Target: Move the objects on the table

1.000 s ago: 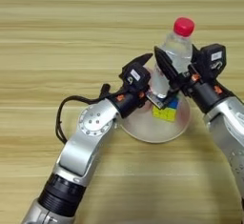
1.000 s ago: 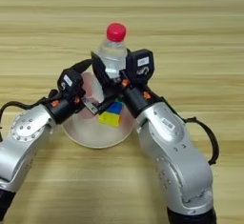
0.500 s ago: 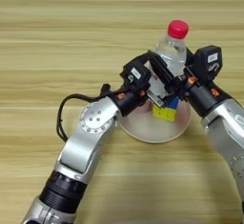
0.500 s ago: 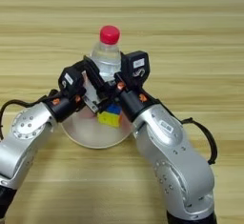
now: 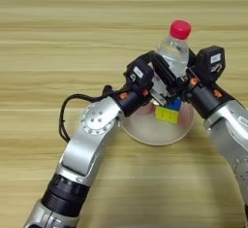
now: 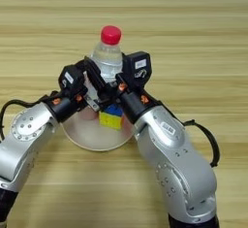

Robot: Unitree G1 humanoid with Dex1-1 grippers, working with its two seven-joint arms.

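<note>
A small clear bottle (image 5: 174,52) with a red cap is held upright in the air above the round beige plate (image 5: 145,127), its base hidden behind the grippers. My right gripper (image 5: 180,79) comes in from the right and is shut on the bottle's lower part, with one black finger crossing its front. A multicoloured puzzle cube (image 5: 167,114) lies on the plate just below the bottle. My left gripper (image 5: 154,92) hovers at the plate's far left rim, close beside the cube and the bottle.
The light-wood table (image 5: 58,38) spreads out on all sides of the plate. My left arm (image 5: 92,125) reaches across from the lower left, and its black cable (image 5: 65,113) loops out beside the elbow.
The bottle and my right gripper have shifted a little to the left, closer to the left gripper. The cube and plate have stayed put.
</note>
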